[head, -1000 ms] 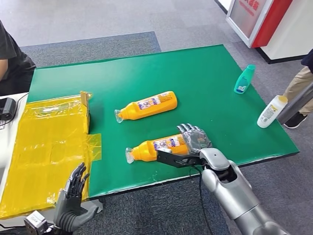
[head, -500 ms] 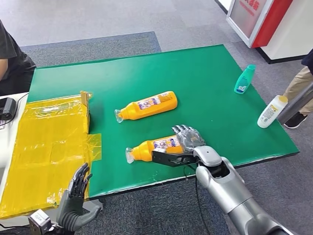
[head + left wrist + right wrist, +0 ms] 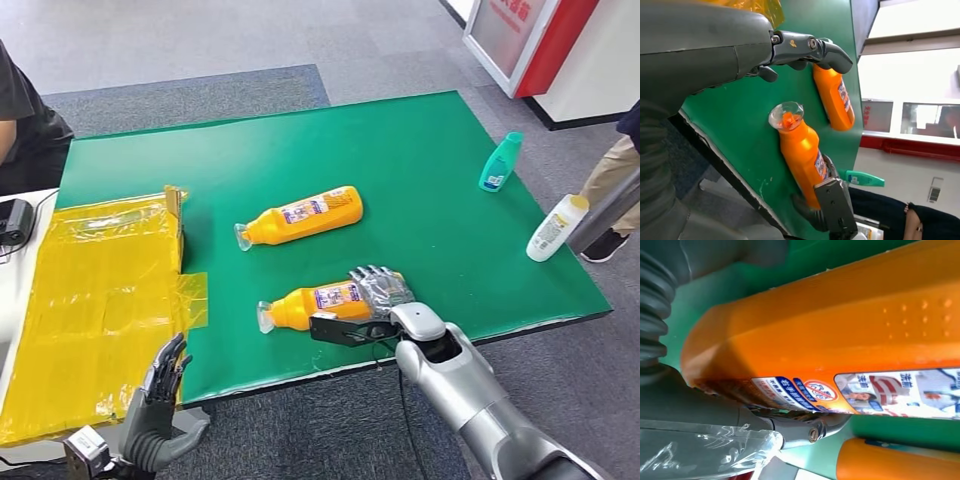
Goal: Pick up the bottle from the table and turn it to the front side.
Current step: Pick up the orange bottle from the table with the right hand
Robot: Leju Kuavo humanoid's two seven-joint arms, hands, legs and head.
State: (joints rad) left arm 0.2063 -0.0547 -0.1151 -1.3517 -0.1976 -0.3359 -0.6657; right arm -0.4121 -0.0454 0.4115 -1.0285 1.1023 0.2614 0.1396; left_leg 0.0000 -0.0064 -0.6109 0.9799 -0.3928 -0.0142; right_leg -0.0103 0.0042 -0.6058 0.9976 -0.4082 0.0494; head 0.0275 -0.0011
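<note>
Green table (image 3: 423, 170): R hand (image 3: 381, 300) fingers (image 3: 377, 285) wrapped round orange bottle (image 3: 321, 303) base, thumb on its near side.

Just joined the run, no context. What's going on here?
The robot's right hand is wrapped around the base end of the nearer orange bottle, which lies on its side on the green table. Not lifted or turned yet. The left hand hovers open off the table's near edge. A second orange bottle lies further back, untouched.
</note>
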